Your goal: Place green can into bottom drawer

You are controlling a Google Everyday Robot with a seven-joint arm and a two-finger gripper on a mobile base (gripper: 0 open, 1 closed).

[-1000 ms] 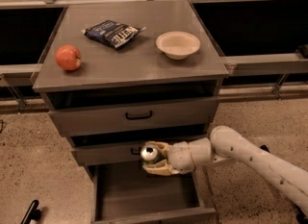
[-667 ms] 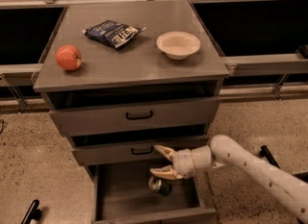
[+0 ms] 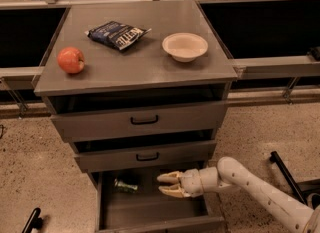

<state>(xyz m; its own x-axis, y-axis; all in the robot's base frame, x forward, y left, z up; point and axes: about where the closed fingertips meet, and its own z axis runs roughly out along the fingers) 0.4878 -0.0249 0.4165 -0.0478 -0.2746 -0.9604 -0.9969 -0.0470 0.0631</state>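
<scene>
The green can (image 3: 125, 185) lies on its side inside the open bottom drawer (image 3: 150, 212), at the back left of the tray. My gripper (image 3: 166, 184) hangs over the middle of the same drawer, to the right of the can and apart from it. Its two pale fingers (image 3: 169, 177) are just starting to open and hold nothing. The white arm (image 3: 250, 184) reaches in from the lower right.
On the grey cabinet top (image 3: 140, 67) sit a red apple (image 3: 70, 60), a dark blue chip bag (image 3: 116, 34) and a pale bowl (image 3: 185, 46). Two shallower drawers with black handles (image 3: 144, 120) sit above the open one. A black bar (image 3: 282, 169) stands on the floor at right.
The gripper lowered the can from in front of the middle drawer into the bottom drawer and let it go. The can now lies on its side at the left, and the gripper is just starting to open.
</scene>
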